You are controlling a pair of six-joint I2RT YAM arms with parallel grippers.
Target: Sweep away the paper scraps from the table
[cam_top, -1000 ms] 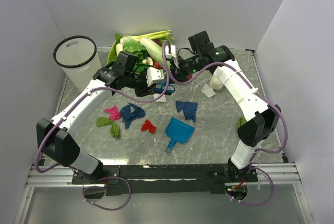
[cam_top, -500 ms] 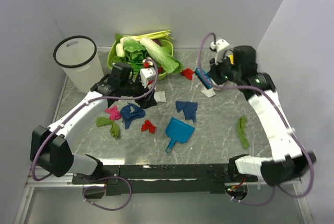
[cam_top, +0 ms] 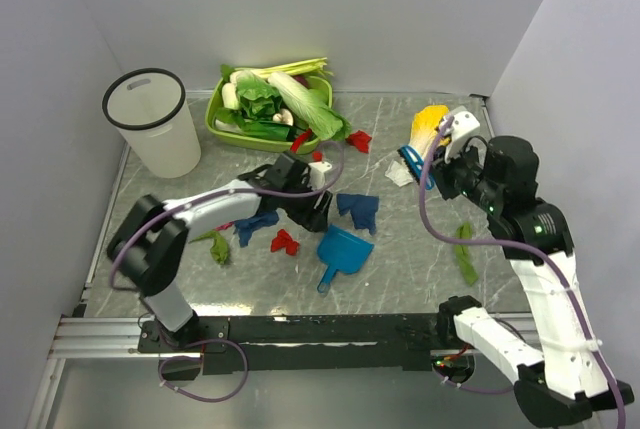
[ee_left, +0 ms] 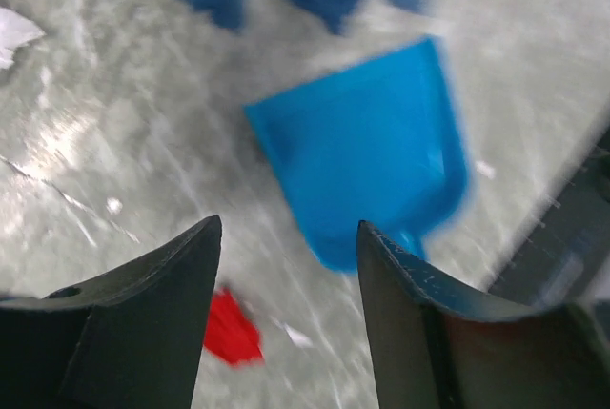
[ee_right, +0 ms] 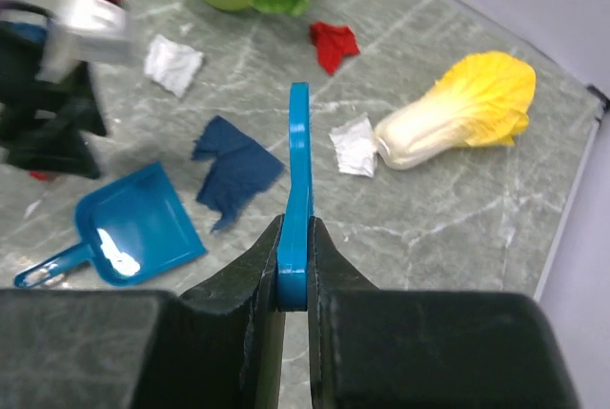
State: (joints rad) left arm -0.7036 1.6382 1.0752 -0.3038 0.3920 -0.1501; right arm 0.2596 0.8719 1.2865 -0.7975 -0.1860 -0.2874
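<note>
The left arm is stretched low over the worktop [cam_top: 400,269] from the lower left of the top view, and its end effector [cam_top: 318,209] is placed at the middle of the frame, just beside the light-blue dustpan [cam_top: 343,252]. In the left wrist view its fingers [ee_left: 152,323] are seen spread wide with nothing held between them, above the dustpan and a red scrap [ee_left: 232,328].

The right arm is raised at the right of the frame, with the forearm angled in toward the centre. Its end effector [ee_right: 295,237] is clamped on a thin blue tool [ee_right: 299,161], seen edge-on.

The paper scraps [cam_top: 358,209] are scattered on the worktop. Dark blue pieces lie at the centre. Red ones lie near the lime-green tray [cam_top: 212,114] and beside the dustpan. A white one lies next to the yellow cabbage [cam_top: 430,127], and green ones lie at left and right.
</note>
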